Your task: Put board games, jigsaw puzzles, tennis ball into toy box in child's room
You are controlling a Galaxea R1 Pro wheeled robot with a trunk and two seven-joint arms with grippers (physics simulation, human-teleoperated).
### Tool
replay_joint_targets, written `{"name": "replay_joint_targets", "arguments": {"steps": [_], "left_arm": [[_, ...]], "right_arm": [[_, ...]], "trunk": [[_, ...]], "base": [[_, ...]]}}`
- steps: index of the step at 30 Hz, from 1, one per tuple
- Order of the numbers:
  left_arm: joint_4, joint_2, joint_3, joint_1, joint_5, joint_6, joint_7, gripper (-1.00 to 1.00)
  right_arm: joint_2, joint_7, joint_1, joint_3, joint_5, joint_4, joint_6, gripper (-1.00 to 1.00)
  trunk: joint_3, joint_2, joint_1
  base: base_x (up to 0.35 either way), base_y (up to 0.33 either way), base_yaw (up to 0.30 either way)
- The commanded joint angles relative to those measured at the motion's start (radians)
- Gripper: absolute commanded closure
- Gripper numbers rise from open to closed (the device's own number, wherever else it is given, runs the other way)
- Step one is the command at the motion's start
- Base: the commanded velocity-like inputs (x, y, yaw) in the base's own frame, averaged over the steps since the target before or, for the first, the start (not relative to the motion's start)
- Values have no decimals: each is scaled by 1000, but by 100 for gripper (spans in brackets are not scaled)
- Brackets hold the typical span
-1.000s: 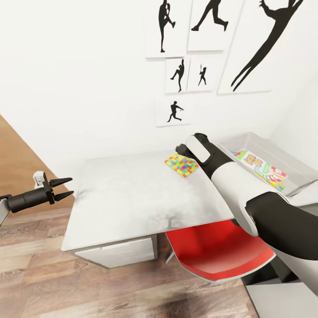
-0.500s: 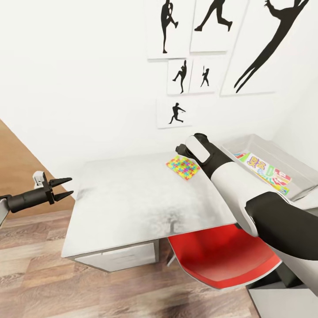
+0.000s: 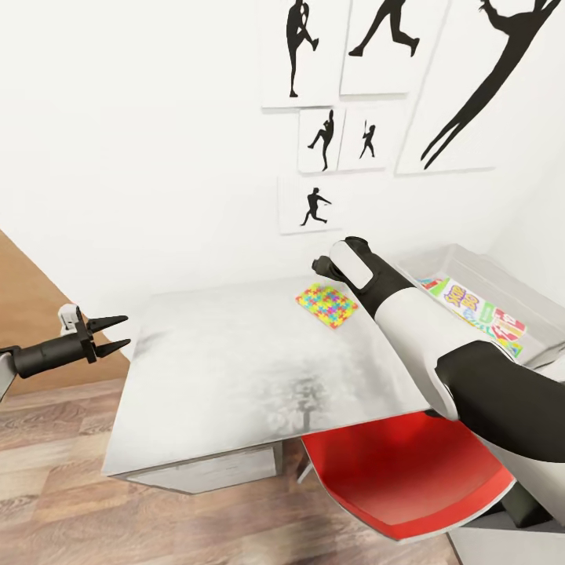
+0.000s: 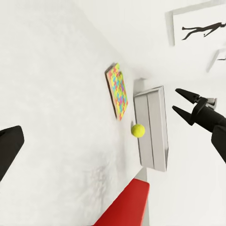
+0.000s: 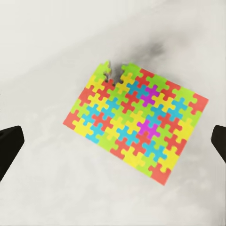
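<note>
One jigsaw puzzle (image 3: pixel 326 304), a thin multicolour mosaic rectangle, lies flat on the pale table (image 3: pixel 227 361) near the wall. My right arm reaches over the table, and its wrist (image 3: pixel 353 271) hides the gripper in the head view. The right wrist view looks straight down on the puzzle (image 5: pixel 136 125), with the right gripper (image 5: pixel 117 136) open above it and not touching. The left wrist view shows the right gripper (image 4: pixel 175 100) open above the puzzle (image 4: pixel 117 90). The tennis ball (image 4: pixel 138 130) rests between the puzzle and the grey toy box (image 4: pixel 151 127). The toy box (image 3: pixel 502 278) holds the Skip-Bo board game (image 3: pixel 475 308). My left gripper (image 3: pixel 128 329) hangs open and empty, left of the table.
A red chair (image 3: pixel 400 479) is tucked under the table's near right edge, below my right arm. Grey drawers (image 3: pixel 212 471) sit under the desk top. Black silhouette pictures (image 3: pixel 329 137) hang on the white wall behind. Wood-plank floor (image 3: pixel 63 486) lies at the left.
The whole picture has shifted, so the camera has moved; the table looks a little closer. Both arms keep their pose and both grippers stay open. The puzzle has not moved.
</note>
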Motion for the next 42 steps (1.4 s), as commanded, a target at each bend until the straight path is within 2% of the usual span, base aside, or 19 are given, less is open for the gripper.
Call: {"name": "replay_joint_targets", "arguments": {"steps": [1, 23, 28, 33, 42], "left_arm": [[0, 0, 1, -1, 1, 6, -2, -100], [0, -1, 0, -1, -1, 5, -2, -100], [0, -1, 0, 0, 0, 6, -2, -100], [0, -2, -1, 2, 2, 6, -2, -100], [0, -3, 0, 2, 3, 6, -2, -100]], "right_arm": [[-1, -7, -1, 7, -7, -1, 3, -100], [-2, -6, -1, 13, -6, 1, 4, -100], [-4, -6, -1, 11, 12, 7, 4, -100], [-5, -3, -1, 8, 51, 11, 9, -100], [-5, -2, -1, 9, 65, 9, 18, -100]], "trunk": [[-2, -2, 1], [-2, -2, 1], [-2, -2, 1], [-2, -2, 1], [-2, -2, 1]], "base": [[101, 0, 0], [57, 0, 0], [8, 0, 0], [2, 0, 0], [0, 0, 0]]}}
